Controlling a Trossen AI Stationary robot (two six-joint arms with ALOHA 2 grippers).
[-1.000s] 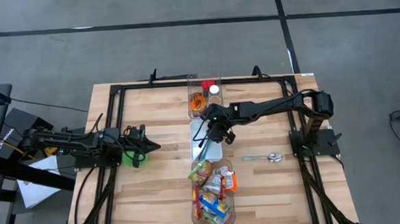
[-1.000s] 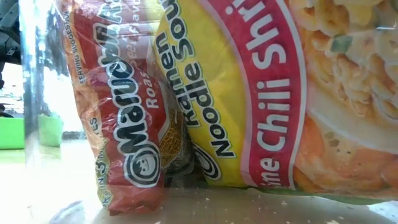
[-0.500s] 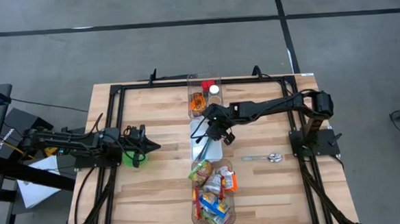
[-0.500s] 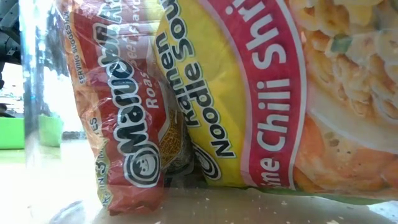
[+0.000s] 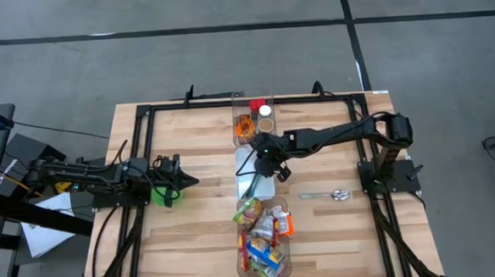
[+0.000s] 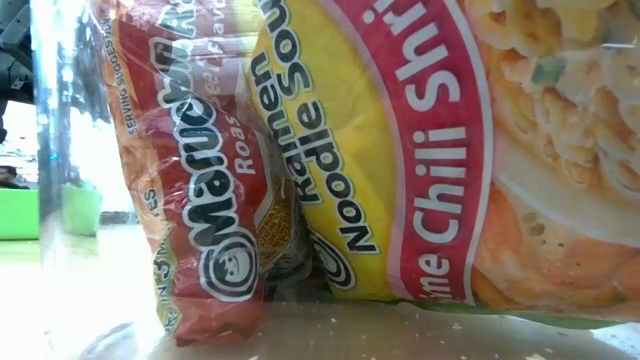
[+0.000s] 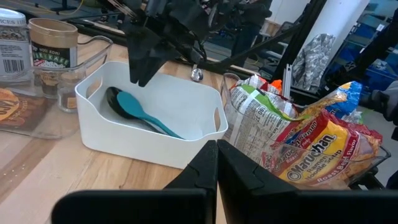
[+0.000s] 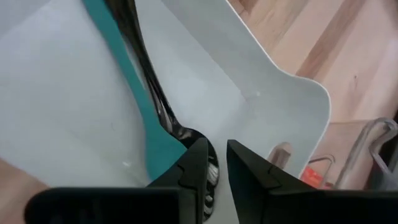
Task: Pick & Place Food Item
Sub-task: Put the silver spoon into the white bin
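My right gripper (image 5: pixel 266 163) hangs over the far part of a white bin (image 5: pixel 243 183) at the table's middle. Its fingers point down with only a narrow gap and nothing between them (image 8: pixel 216 163). It also shows in the left wrist view (image 7: pixel 140 73), above the bin's rim. In the bin lie a teal spoon (image 8: pixel 124 68) and a black spoon (image 8: pixel 148 74). A clear bin (image 5: pixel 241 249) heaped with food packets, ramen among them (image 7: pixel 317 149), stands at the near middle. My left gripper (image 5: pixel 190 182) waits shut at the table's left.
A clear bin (image 5: pixel 237 130) with jars and food stands at the far middle. A metal spoon (image 5: pixel 337 195) lies on the wood right of the bins. A green object (image 5: pixel 161 196) sits under my left arm. Black rails frame the table.
My right gripper has opened a little above the white bin. The spoons and packets have kept still.
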